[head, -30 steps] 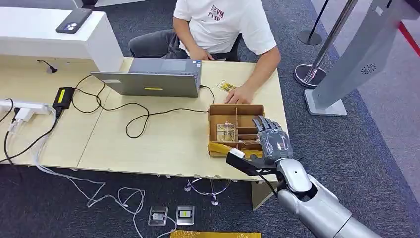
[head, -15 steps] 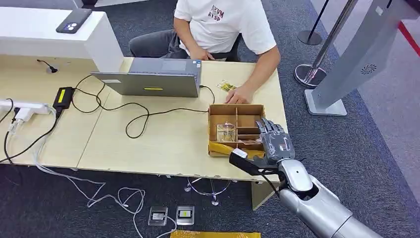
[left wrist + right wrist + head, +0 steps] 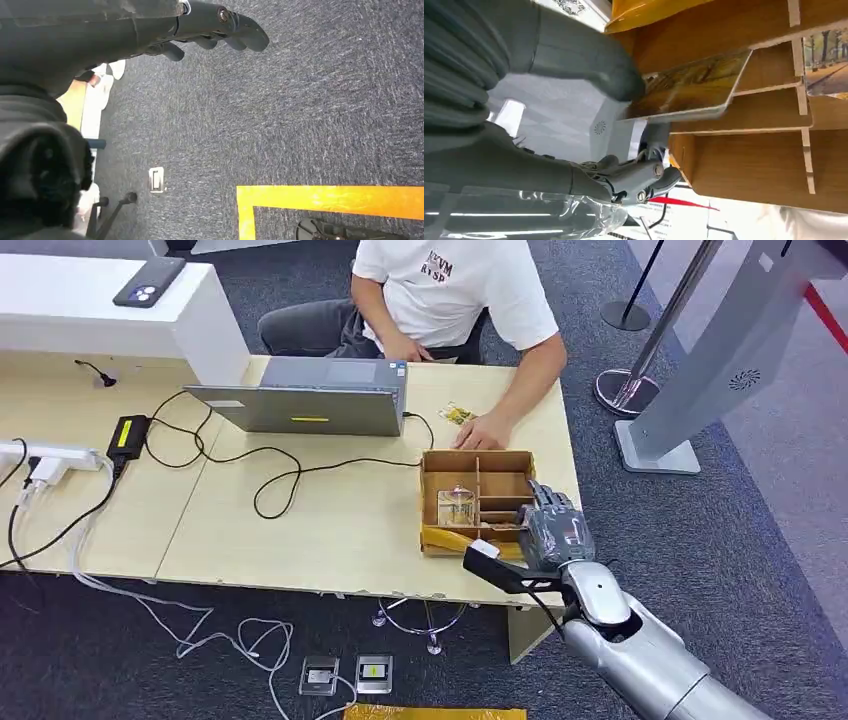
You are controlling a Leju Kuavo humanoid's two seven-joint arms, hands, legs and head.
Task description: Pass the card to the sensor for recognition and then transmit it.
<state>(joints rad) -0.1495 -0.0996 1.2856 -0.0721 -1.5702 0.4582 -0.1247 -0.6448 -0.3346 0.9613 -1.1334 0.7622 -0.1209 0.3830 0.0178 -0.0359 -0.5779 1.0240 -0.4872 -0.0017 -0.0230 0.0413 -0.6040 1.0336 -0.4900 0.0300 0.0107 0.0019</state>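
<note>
A wooden divided box [image 3: 436, 510] stands near the table's right front corner. My right hand [image 3: 552, 527] reaches into its right-hand slots from the front. In the right wrist view the thumb [image 3: 589, 65] presses on a yellow-toned picture card [image 3: 689, 85] with a dark finger [image 3: 654, 137] under it. The card's far end still lies among the box's dividers [image 3: 769, 85]. A grey slanted sensor stand [image 3: 735, 350] rises on the floor to the right of the table. My left hand [image 3: 215, 27] hangs over the carpet, fingers loosely apart, holding nothing.
A person in a white shirt [image 3: 450, 285] sits behind the table, one hand [image 3: 485, 430] resting just beyond the box beside some loose cards [image 3: 457, 414]. A laptop [image 3: 310, 398], cables and a power strip [image 3: 50, 455] lie to the left. Another picture card [image 3: 824, 60] sits in the box.
My right hand has shifted a little to the right and curled its fingers at the box's right slots. The person, the box and the laptop have stayed put.
</note>
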